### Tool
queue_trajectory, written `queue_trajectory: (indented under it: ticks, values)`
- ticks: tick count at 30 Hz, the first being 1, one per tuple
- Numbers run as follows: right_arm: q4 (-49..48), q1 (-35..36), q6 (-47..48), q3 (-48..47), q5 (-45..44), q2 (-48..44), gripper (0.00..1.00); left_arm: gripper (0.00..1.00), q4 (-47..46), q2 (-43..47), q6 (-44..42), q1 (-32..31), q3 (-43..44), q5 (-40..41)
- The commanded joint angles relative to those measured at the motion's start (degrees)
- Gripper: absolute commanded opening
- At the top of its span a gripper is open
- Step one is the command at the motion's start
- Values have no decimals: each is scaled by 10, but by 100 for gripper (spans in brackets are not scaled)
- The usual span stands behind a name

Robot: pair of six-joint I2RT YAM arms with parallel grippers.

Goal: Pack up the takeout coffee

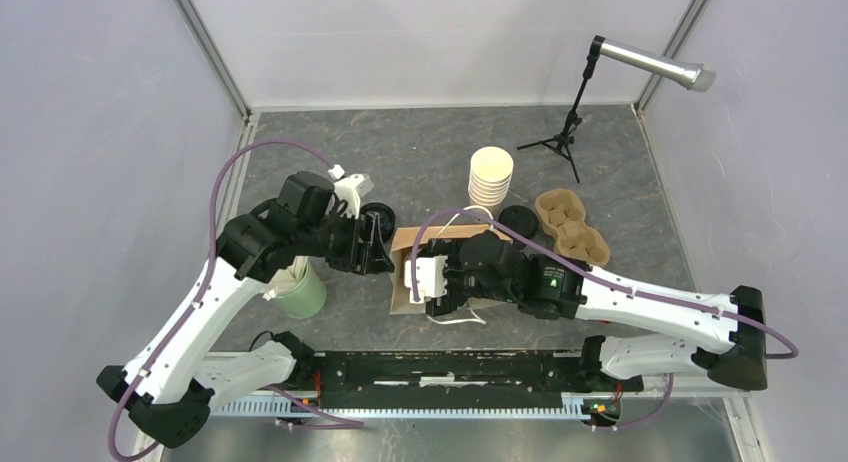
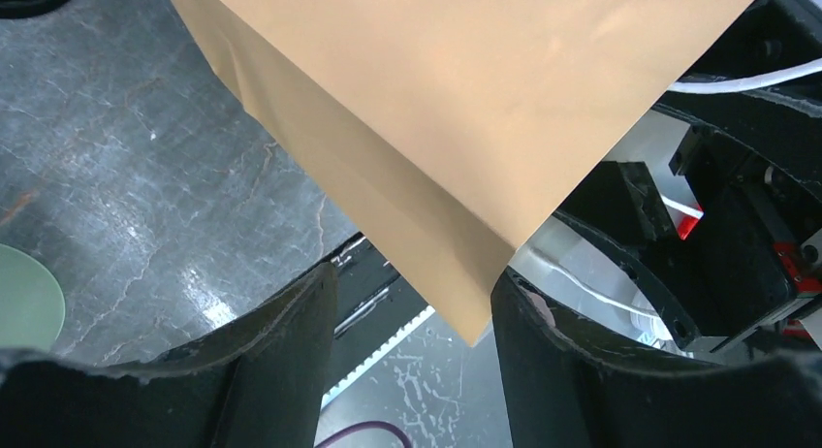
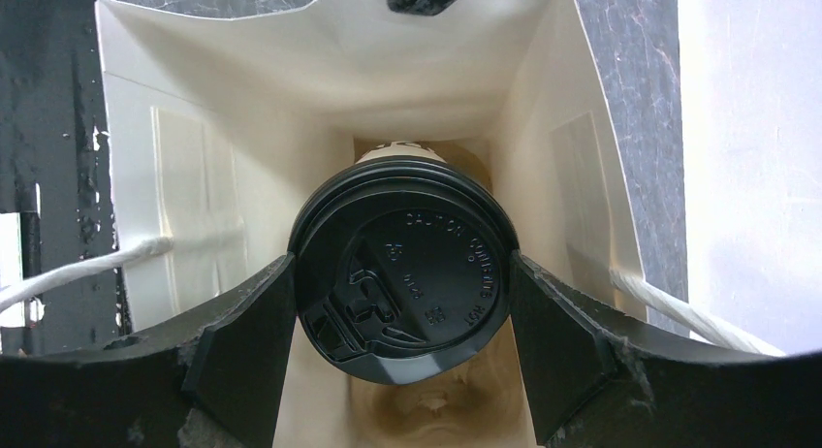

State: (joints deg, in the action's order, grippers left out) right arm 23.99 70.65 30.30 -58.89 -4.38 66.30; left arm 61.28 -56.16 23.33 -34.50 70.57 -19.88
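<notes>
A brown paper bag point(image 1: 402, 244) with white cord handles sits mid-table. My right gripper point(image 1: 418, 280) reaches into its mouth. In the right wrist view, its fingers point(image 3: 242, 322) press both sides of the black lid point(image 3: 402, 278) of a takeout coffee cup, inside the bag's white walls point(image 3: 339, 70) and above a brown pulp insert point(image 3: 446, 409). My left gripper point(image 1: 378, 247) is at the bag's left side. In the left wrist view, the jaws point(image 2: 415, 283) stand apart with a bag corner point(image 2: 465, 99) between them, close to the right finger.
A stack of lidless cream cups point(image 1: 491, 177) and a pile of black lids point(image 1: 518, 220) stand behind the bag, pulp carriers to its right. A green cup point(image 1: 302, 294) is at the left, a small tripod point(image 1: 565, 132) at the back. Walls enclose the table.
</notes>
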Motion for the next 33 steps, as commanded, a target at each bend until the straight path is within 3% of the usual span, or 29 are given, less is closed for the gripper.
queue_trajectory:
  ticks: [1,12,21,33]
  values:
    - [-35,11,-4,-3,-41,-6,70,66,28,-15,7,-18,23,-14]
    - [-59,17,-31,-13,-53,18,70,76,83,-7,44,-36,61,84]
    - [-80,21,-51,-16,-84,36,70,75,84,-21,69,-42,62,64]
    - [-103,21,-64,1,-79,24,70,76,32,-5,174,-98,41,92]
